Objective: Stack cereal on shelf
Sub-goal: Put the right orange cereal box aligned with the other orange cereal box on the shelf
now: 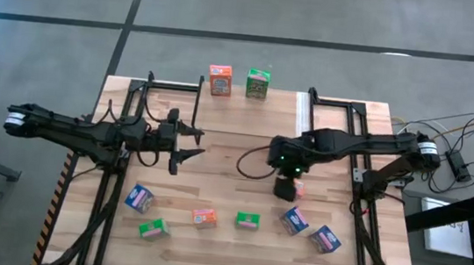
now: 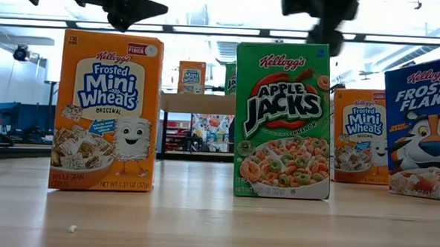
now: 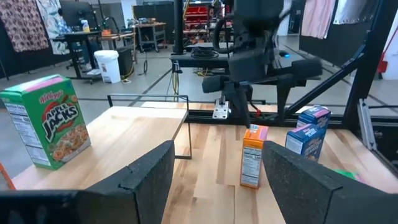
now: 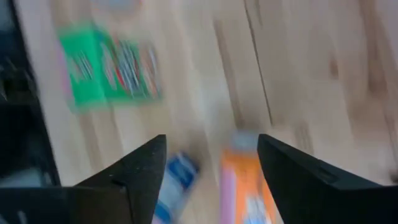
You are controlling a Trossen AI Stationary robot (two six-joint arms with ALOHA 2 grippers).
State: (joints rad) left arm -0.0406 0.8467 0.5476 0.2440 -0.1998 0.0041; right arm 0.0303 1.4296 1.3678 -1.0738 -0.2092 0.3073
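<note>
Two cereal boxes, one orange [image 1: 220, 79] and one green [image 1: 258, 83], stand upright on the shelf [image 1: 170, 99] at the table's far edge. The green one [image 3: 46, 121] also shows in the left wrist view. Several more boxes sit on the table near its near edge. My right gripper [image 1: 287, 187] is open and points down over an upright orange box [image 1: 299, 189], [image 3: 254, 155]. In the right wrist view, that box [image 4: 245, 180] shows between the fingers, blurred. My left gripper [image 1: 185, 140] is open above the table's left middle and holds nothing.
Near the table's near edge lie blue [image 1: 138, 197], green [image 1: 153, 228], orange [image 1: 204, 218], green [image 1: 248, 221] and two blue boxes [image 1: 295, 220], [image 1: 325, 239]. Black frame rails [image 1: 361, 207] run along both sides. A white strip [image 1: 299, 113] marks the shelf's right part.
</note>
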